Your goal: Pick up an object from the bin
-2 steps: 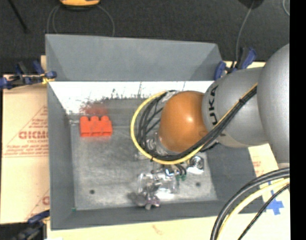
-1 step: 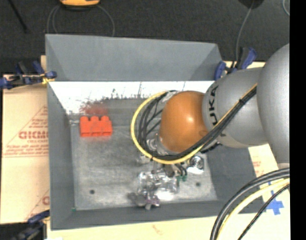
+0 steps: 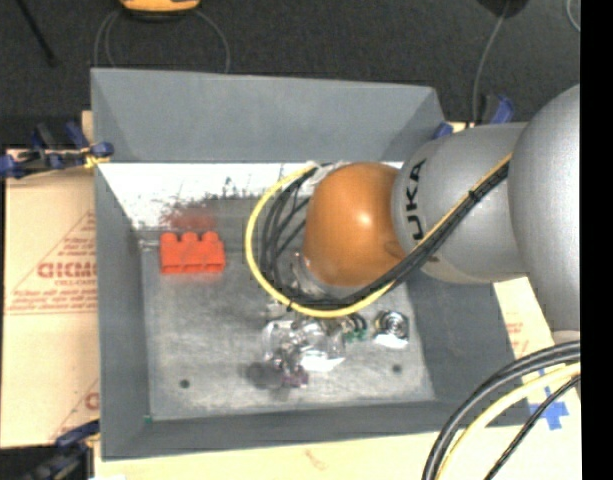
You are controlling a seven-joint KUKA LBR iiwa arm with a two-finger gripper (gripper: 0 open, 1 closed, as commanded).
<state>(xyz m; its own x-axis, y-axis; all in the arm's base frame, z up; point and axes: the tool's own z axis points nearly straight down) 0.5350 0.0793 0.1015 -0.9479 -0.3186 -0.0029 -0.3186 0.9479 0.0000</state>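
1. Overhead, the KUKA arm (image 3: 466, 218) reaches in from the right and bends down into the grey metal bin (image 3: 121, 298). Its orange wrist cover (image 3: 351, 223) and looped cables (image 3: 261, 238) mask much of the tool below.
2. Just beneath the cover, the gripper (image 3: 296, 335) hangs low over the near-middle of the bin floor, a posture that reads as lining up on whatever lies there. Whether it is released or clenched cannot be told, because the wrist hides its working end.
3. Loose items gather there in a small heap, probably because the sloped walls let them slide to the flat floor. The pale glinting bits (image 3: 321, 358) lie right at the gripper and are hard to separate from the tool itself. A dark purple piece (image 3: 276, 374) sits just beside them toward the near wall, and a round silver-and-green piece (image 3: 386, 328) lies near the gripper's right side.
4. Nothing can be seen gripped, so the pick looks not yet done.
5. An orange-red toy brick (image 3: 193, 253) sits alone at the far left of the floor, well apart from the gripper. By the look of it, it is the easier, isolated target.
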